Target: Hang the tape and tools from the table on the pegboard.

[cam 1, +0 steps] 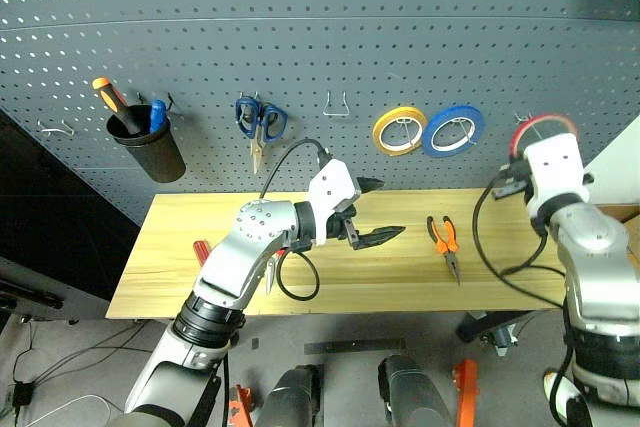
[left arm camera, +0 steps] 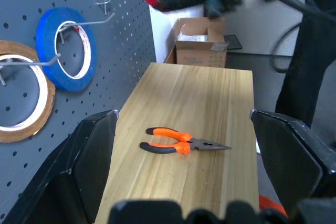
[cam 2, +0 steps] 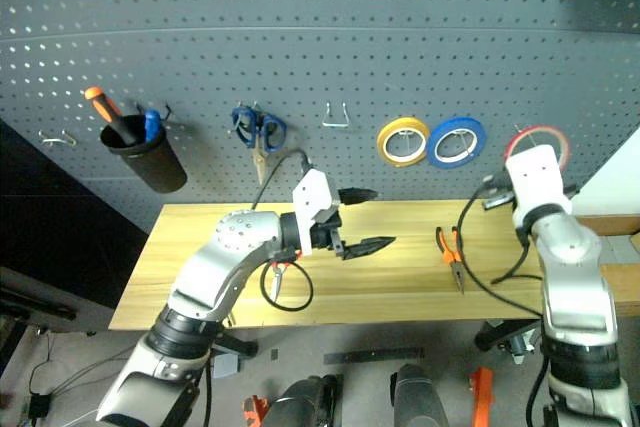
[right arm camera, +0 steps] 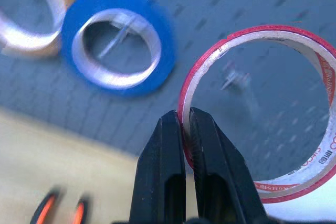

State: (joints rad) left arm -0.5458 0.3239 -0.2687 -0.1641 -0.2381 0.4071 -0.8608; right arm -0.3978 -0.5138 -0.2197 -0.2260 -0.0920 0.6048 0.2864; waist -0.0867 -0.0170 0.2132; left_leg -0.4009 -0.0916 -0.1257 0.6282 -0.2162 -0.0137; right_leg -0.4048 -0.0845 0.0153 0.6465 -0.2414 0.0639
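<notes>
Before the dark pegboard (cam 1: 300, 27), the right gripper (right arm camera: 185, 124) pinches the red tape (right arm camera: 257, 108) beside the blue roll (cam 1: 453, 130). The left gripper (cam 1: 372, 211) stands wide open above the table (cam 1: 400, 277), pliers (cam 1: 444, 240) near its right edge.

Head pair: set high, looking forward and down over the worktop (cam 1: 400, 282) onto the pegboard (cam 1: 320, 37), from mid range. Left wrist camera: low, sighting rightward along the worktop, pegboard alongside; shares the pliers (left arm camera: 181, 144) with the head pair. Right wrist camera: close against the pegboard, facing the blue roll (right arm camera: 118, 48), also seen from the head.
</notes>
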